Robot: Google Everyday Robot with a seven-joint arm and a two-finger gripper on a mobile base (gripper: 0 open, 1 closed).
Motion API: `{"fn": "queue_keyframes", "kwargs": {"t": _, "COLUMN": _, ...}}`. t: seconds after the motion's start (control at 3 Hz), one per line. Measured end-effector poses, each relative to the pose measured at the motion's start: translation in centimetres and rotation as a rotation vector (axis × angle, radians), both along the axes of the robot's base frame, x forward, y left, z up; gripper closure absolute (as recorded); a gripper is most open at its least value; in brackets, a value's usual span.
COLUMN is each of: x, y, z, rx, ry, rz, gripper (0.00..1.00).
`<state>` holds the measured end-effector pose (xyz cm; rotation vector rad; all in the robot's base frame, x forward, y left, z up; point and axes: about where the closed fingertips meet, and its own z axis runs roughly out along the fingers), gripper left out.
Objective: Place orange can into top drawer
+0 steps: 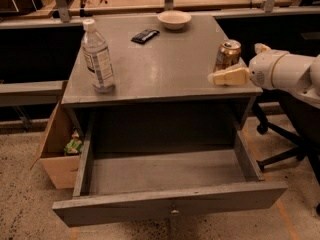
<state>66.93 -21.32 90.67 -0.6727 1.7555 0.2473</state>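
Note:
The orange can point(227, 54) stands upright near the right edge of the grey desk top point(160, 64). My gripper point(231, 67) reaches in from the right at can height and is open. Its near cream finger point(227, 77) lies just in front of the can, and the other finger shows to the right of it. The can stays on the desk. The top drawer point(170, 204) is pulled fully out below the desk top, and its inside shows nothing in it. Its small knob point(174, 212) is on the front panel.
A clear water bottle point(98, 59) stands at the desk's left front. A dark flat packet point(145, 35) and a pale bowl point(174, 19) sit at the back. A brown cardboard box point(57, 149) is on the floor at the left, and an office chair base point(280, 144) at the right.

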Motion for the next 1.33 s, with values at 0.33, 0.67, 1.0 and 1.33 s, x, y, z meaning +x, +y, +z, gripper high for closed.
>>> {"fn": "queue_keyframes", "kwargs": {"t": 0.33, "x": 1.7, "y": -0.1, "z": -0.7, "rx": 0.027, "ry": -0.021, "rz": -0.005, "gripper": 0.0}}
{"fn": "queue_keyframes", "kwargs": {"t": 0.67, "x": 2.8, "y": -1.2, "z": -1.3, "rx": 0.034, "ry": -0.032, "rz": -0.025, "gripper": 0.16}}
{"fn": "queue_keyframes", "kwargs": {"t": 1.0, "x": 3.4, "y": -1.6, "z": -1.4, "rx": 0.035, "ry": -0.043, "rz": -0.024, "gripper": 0.41}}
{"fn": "queue_keyframes", "kwargs": {"t": 1.33, "x": 3.4, "y": -1.6, "z": -1.4, "rx": 0.043, "ry": -0.047, "rz": -0.003, "gripper": 0.63}}
